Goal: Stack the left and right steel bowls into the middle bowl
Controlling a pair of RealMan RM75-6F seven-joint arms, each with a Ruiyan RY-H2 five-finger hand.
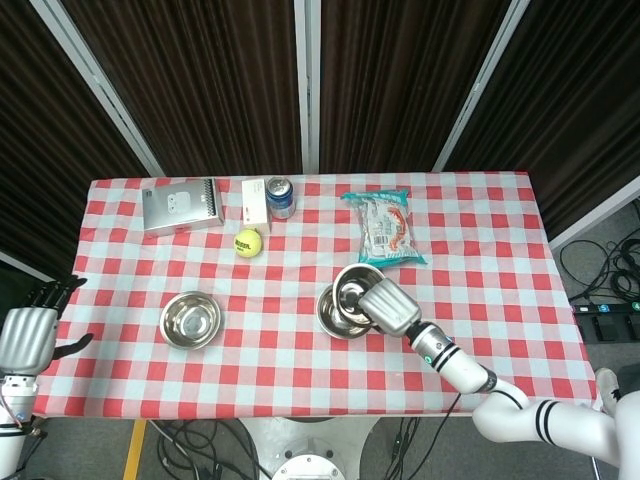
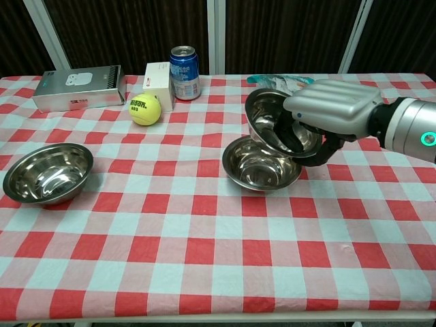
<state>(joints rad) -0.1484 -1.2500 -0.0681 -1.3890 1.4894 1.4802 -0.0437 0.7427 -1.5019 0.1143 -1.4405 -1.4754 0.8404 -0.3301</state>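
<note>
My right hand holds a steel bowl by its rim, tilted, just above the middle bowl. The held bowl hangs over the middle bowl's far right side; whether the two touch I cannot tell. The left steel bowl sits upright on the checked cloth at the left. My left hand hovers off the table's left edge, fingers apart, holding nothing.
Along the back stand a silver box, a white carton, a blue can and a yellow tennis ball. A snack bag lies behind the middle bowl. The table has a red-and-white checked cloth.
</note>
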